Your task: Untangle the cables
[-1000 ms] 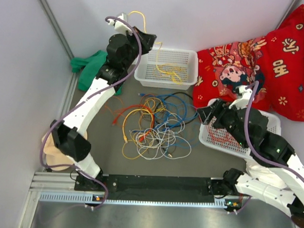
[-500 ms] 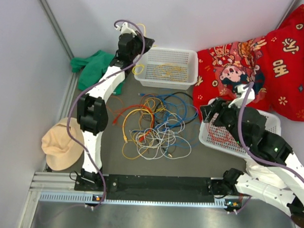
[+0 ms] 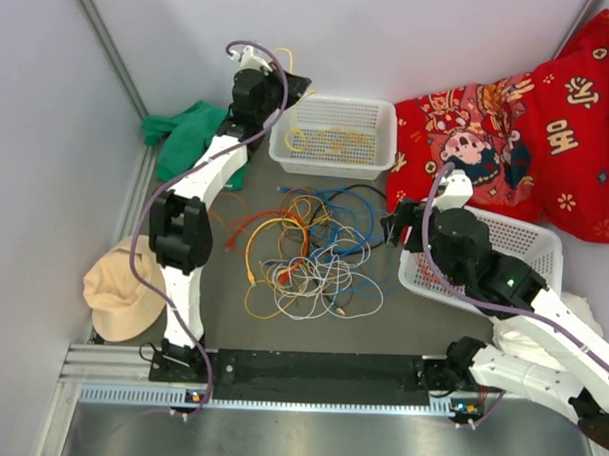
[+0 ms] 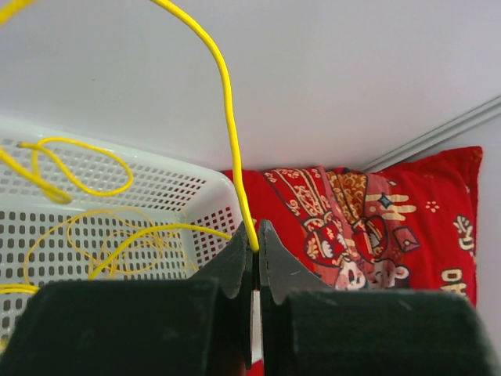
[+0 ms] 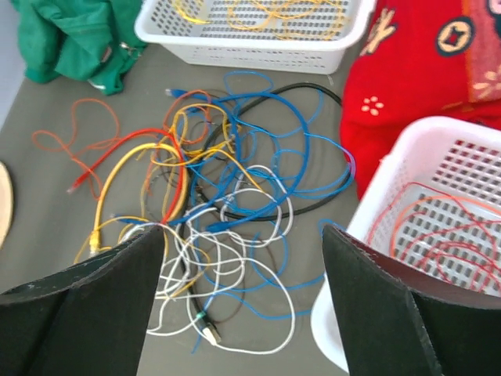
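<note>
**One yellow cable nearly delivered; second claw brought to the heap**

The left gripper (image 4: 257, 235) is shown clamped tight on a thin yellow cable (image 4: 227, 117). The cable is held up above the left end of the white perforated plastic basket (image 3: 339, 100), and the rest of it is draped in loops inside the basket. Compared with a second ago, the left gripper is lower. The remaining heap of knotted yellow, red, orange, blue and white cables (image 3: 309, 253) is seen just in front of the basket. The right gripper (image 5: 243, 231) is shown with its jaws spread wide and nothing between them. It has been shifted toward the heap from over a second white basket (image 3: 544, 241), which is set in front and to the right of the first basket. It is judged that one cable is almost sorted, with its placing and release left, and that another is about to be picked.
</note>
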Available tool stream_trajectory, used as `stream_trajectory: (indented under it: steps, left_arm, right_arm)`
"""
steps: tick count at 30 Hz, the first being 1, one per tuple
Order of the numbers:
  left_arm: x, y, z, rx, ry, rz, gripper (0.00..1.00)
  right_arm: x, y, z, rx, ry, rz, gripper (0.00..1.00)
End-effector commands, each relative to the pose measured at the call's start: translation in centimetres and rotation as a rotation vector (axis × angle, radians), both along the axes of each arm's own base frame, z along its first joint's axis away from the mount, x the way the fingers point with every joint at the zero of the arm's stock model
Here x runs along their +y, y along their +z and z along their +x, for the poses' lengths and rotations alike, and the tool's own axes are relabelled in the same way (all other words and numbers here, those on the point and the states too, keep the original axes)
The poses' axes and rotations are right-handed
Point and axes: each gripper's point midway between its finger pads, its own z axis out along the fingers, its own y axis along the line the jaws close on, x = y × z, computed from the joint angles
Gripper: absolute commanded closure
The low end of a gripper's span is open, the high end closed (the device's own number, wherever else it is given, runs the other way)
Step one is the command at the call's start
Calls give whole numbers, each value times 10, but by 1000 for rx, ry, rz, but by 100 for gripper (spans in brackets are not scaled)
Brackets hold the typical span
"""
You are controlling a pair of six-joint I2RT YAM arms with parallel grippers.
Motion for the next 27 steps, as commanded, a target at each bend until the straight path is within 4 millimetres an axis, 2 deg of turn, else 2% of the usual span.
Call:
stream_trajectory:
  steps: [1, 2, 3, 4, 5, 6, 7, 8, 11, 12, 14, 16, 21, 22, 23, 24, 25, 27]
  left_arm:
    - [17, 139, -74, -220, -8, -66, 100]
    - [22, 160, -95, -248, -9, -73, 100]
    - [24, 169, -107, -255, -10, -78, 100]
    - [22, 174, -118, -248, -24, -83, 100]
    - [25, 191, -139, -269, -34, -94, 100]
    - [26, 198, -150, -271, -43, -104, 100]
    - [23, 204, -161, -275, -57, -108, 100]
    - [26, 213, -177, -277, -66, -106, 100]
    - [28, 231, -211, -295, -94, -112, 100]
    - [28, 232, -219, -285, -105, -114, 100]
    - [32, 243, -238, -302, -114, -120, 100]
    - [34, 247, -249, -307, -124, -124, 100]
    - [37, 254, -276, -324, -152, -144, 100]
    - [37, 255, -278, -326, -153, -145, 100]
    - [39, 256, -285, -332, -155, -145, 100]
    - [40, 256, -287, -334, -153, -144, 100]
    - [41, 250, -287, -312, -148, -138, 100]
    - [43, 251, -294, -316, -149, -141, 100]
  right_arm:
    - [25, 15, 5, -76, 80, 97, 17]
    - [30, 9, 6, -78, 95, 106, 17]
    - [36, 9, 6, -89, 116, 116, 17]
    - [48, 22, 7, -133, 164, 172, 16]
    - [55, 18, 8, -133, 185, 175, 16]
    - [61, 21, 9, -141, 203, 194, 16]
    - [73, 34, 7, -173, 257, 242, 17]
    - [83, 31, 9, -170, 284, 242, 17]
    - [100, 41, 12, -191, 329, 302, 17]
    - [106, 33, 15, -163, 329, 298, 17]
    - [114, 46, 18, -195, 342, 351, 17]
    - [120, 50, 19, -192, 348, 390, 17]
    - [134, 87, 19, -248, 387, 520, 16]
    - [142, 87, 17, -234, 419, 526, 16]
    - [148, 98, 13, -243, 445, 539, 16]
    - [152, 101, 11, -250, 461, 525, 16]
    - [160, 94, 10, -225, 474, 493, 16]
    - [171, 102, 0, -231, 520, 475, 16]
